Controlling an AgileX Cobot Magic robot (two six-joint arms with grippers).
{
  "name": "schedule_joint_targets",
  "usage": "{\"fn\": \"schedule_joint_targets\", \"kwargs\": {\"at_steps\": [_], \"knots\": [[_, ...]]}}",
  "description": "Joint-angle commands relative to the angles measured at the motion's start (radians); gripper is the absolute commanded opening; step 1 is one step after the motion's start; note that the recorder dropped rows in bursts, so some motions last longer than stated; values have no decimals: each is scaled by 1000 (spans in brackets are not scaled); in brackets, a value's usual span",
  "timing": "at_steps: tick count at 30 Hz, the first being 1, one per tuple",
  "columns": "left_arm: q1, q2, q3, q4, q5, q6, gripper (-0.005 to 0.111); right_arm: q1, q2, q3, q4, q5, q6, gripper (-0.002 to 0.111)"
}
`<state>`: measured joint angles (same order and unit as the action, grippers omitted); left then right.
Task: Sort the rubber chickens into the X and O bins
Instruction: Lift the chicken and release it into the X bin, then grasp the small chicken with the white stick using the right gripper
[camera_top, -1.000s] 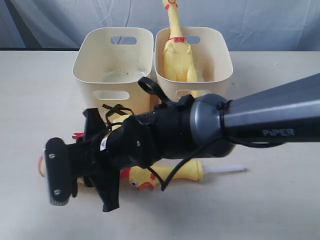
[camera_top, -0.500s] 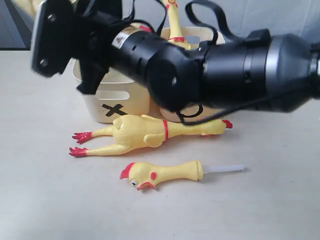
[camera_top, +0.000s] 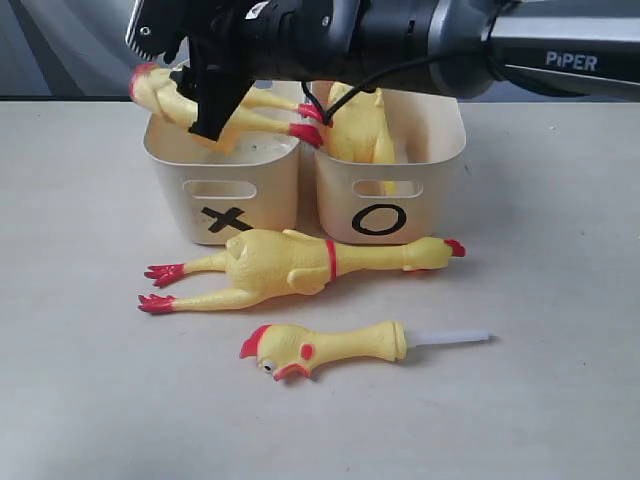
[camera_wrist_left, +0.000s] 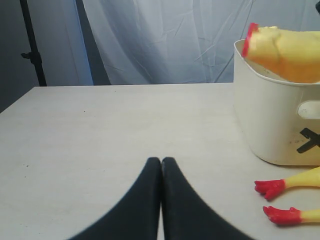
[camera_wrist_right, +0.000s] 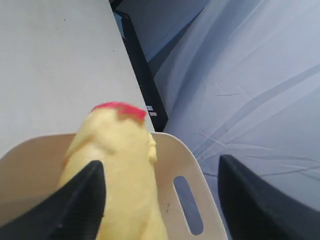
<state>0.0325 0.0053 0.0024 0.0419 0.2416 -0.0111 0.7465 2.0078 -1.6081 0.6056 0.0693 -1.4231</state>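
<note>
Right gripper (camera_wrist_right: 161, 167): fingers stood wide apart over the X bin (camera_top: 250, 205); the gap was wider than the chicken in it; one finger lay against the chicken's side, the other was well clear of it
Left gripper (camera_wrist_left: 161, 162): fingers pressed together with nothing between them; it was held well above the table (camera_top: 540, 350), pointing nearly level, back from the X bin
Top chicken (camera_top: 165, 98): lay across the open top of the X bin; long axis ran left to right in the exterior view, dipping a little toward the right; red comb past the bin's left rim, red feet at the rim next to the O bin (camera_top: 430, 190)
Bins: side by side and touching, X on the left, O on the right, marks facing the camera
Binned chicken (camera_top: 360, 130): stood in the O bin, body roughly upright; its upper part was hidden behind the arm
Long chicken (camera_top: 280, 265): flat on the table just before both bins; long axis left to right; feet pointed left, head and comb right, below the O
Head-and-neck piece (camera_top: 340, 345): on the table nearer the camera, apart from the long chicken; head left, white tube (camera_top: 450, 337) pointing right
</note>
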Motion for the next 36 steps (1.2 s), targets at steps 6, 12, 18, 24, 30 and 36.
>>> {"fn": "schedule_joint_targets", "kwargs": {"at_steps": [6, 12, 18, 24, 30, 36], "knots": [[-4, -5, -2, 1, -3, -4, 0, -9, -180, -12, -255, 576, 368, 44], [-4, -5, -2, 1, -3, -4, 0, -7, -175, 3, -647, 1071, 782, 44], [-4, -5, -2, 1, -3, -4, 0, -7, -161, 106, -589, 1017, 770, 54], [-4, -5, -2, 1, -3, -4, 0, -7, -92, 196, -457, 920, 716, 70], [-4, -5, -2, 1, -3, -4, 0, -7, 22, 228, -462, 911, 716, 67], [-4, -5, -2, 1, -3, -4, 0, -7, 110, 228, -451, 891, 716, 67]]}}
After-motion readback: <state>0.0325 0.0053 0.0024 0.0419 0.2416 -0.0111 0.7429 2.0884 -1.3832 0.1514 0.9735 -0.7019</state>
